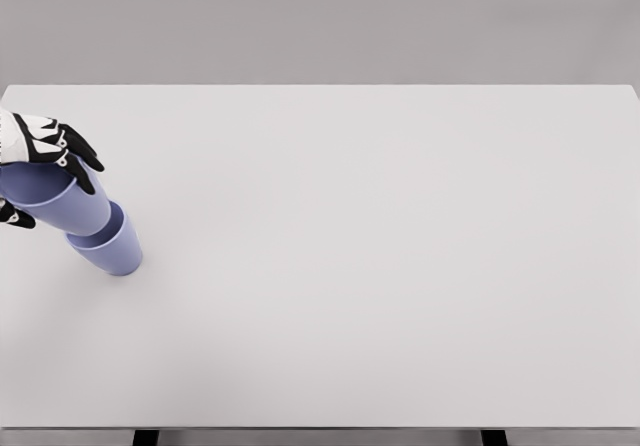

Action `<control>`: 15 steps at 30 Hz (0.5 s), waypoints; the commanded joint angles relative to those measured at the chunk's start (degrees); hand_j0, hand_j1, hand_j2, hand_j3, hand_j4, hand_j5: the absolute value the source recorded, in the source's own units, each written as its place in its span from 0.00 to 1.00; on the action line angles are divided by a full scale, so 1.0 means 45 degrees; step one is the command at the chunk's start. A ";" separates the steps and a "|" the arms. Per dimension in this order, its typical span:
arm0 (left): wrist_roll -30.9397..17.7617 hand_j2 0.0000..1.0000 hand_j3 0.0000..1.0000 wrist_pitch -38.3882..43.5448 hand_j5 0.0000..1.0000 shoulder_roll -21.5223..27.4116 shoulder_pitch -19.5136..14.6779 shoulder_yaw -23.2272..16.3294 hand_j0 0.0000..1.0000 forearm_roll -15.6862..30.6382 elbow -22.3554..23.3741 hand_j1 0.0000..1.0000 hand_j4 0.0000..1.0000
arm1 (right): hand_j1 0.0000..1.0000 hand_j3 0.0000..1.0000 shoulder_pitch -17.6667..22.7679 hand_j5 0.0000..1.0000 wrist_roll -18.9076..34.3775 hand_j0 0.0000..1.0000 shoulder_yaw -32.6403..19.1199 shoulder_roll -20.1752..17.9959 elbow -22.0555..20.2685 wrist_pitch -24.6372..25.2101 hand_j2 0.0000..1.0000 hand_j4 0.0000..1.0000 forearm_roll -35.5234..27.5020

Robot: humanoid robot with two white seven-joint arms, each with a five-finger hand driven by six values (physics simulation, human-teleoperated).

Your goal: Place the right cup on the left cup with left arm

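My left hand point(45, 151) is wrapped round the top cup point(55, 201), which is held above the bottom cup's mouth, both near the desk's point(380, 266) left edge.

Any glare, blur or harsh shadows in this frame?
Head view: even, diffuse light, no glare on the table; only a faint soft shadow by the cups; left robot hand and cup edges sharp, no blur or visible distortion.
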 commanded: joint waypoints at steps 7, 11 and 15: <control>0.0008 0.60 0.60 0.0031 0.60 -0.0105 0.0138 0.0026 0.60 0.0020 0.0124 0.60 0.60 | 1.00 1.00 0.0000 1.00 0.0003 1.00 -0.0001 0.0000 0.0000 -0.0002 1.00 1.00 0.0018; 0.0008 0.60 0.60 0.0031 0.60 -0.0378 0.0274 0.0045 0.60 -0.0039 0.0397 0.60 0.60 | 1.00 1.00 0.0000 1.00 0.0003 1.00 -0.0001 0.0000 0.0020 -0.0002 1.00 1.00 -0.0001; 0.0008 0.60 0.60 0.0031 0.60 -0.0554 0.0294 0.0026 0.60 -0.0059 0.0573 0.60 0.60 | 1.00 1.00 0.0000 1.00 0.0003 1.00 -0.0001 0.0000 0.0000 -0.0002 1.00 1.00 0.0018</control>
